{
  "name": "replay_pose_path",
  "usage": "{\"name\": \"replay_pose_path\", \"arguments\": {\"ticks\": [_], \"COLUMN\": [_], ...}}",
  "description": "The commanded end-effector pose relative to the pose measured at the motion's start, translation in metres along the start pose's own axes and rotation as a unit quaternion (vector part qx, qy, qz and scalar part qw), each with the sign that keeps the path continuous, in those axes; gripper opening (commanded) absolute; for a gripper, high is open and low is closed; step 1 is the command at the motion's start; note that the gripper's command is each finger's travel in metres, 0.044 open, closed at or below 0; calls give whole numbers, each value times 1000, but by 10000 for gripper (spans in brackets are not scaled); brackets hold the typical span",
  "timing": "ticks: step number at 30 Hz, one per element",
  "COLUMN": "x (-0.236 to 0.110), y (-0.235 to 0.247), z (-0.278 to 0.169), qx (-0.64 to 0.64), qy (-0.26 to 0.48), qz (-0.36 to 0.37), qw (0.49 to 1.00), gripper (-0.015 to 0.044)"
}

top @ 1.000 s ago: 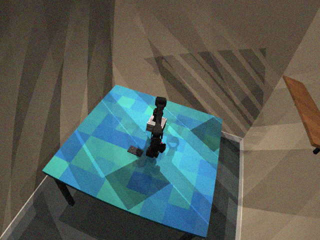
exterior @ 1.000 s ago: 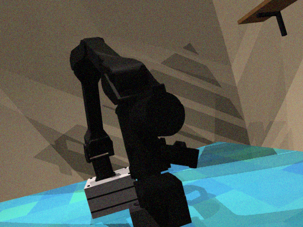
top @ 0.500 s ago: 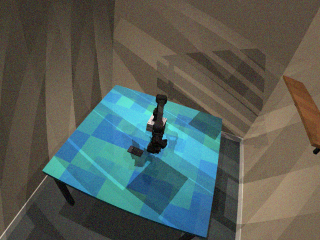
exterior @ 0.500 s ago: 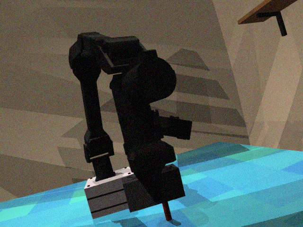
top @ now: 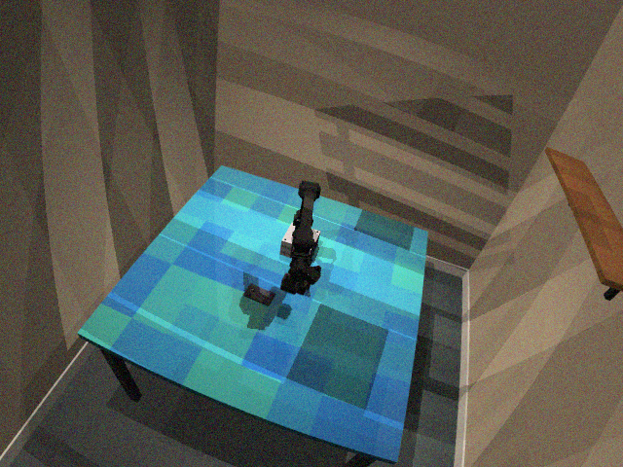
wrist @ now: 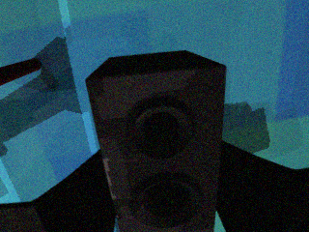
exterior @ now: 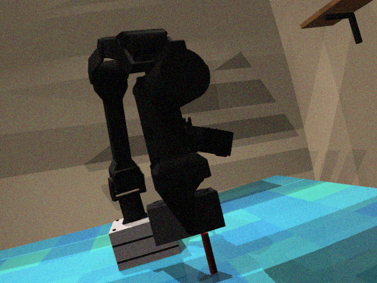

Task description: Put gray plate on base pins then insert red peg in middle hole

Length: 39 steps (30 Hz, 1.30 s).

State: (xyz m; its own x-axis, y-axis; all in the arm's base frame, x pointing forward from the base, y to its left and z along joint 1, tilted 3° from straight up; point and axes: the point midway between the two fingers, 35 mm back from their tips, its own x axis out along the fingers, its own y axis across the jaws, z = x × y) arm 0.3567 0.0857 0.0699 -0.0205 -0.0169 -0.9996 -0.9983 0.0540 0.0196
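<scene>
The gray plate (wrist: 161,87) stands out between the fingers in the wrist view, dark in shadow, two round holes showing. My gripper (top: 301,287) (exterior: 191,233) (wrist: 161,166) is shut on it, above the table and beside the base. The base (top: 259,294) is a small dark block on the table, left of the gripper in the top view; its pins cannot be made out, and the exterior view does not show it. The red peg (exterior: 209,254) (wrist: 19,72) stands upright below and behind the gripper in the exterior view; the arm hides it in the top view.
The white box (top: 288,239) (exterior: 134,243) under the arm's foot stands behind the gripper. The patchwork blue-green table (top: 226,374) (exterior: 319,213) carries dark shadows. A brown wall shelf (top: 588,216) (exterior: 337,7) is off to the right.
</scene>
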Motion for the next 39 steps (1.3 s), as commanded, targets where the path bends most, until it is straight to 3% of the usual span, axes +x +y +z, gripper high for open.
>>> {"name": "replay_pose_path", "arguments": {"ticks": [1,39], "x": [6,65], "y": [-3,-11], "z": [-12,-122], "qx": [1,2], "qy": [2,6], "qz": [1,1], "qw": [1000,1000], "gripper": [0,0]}}
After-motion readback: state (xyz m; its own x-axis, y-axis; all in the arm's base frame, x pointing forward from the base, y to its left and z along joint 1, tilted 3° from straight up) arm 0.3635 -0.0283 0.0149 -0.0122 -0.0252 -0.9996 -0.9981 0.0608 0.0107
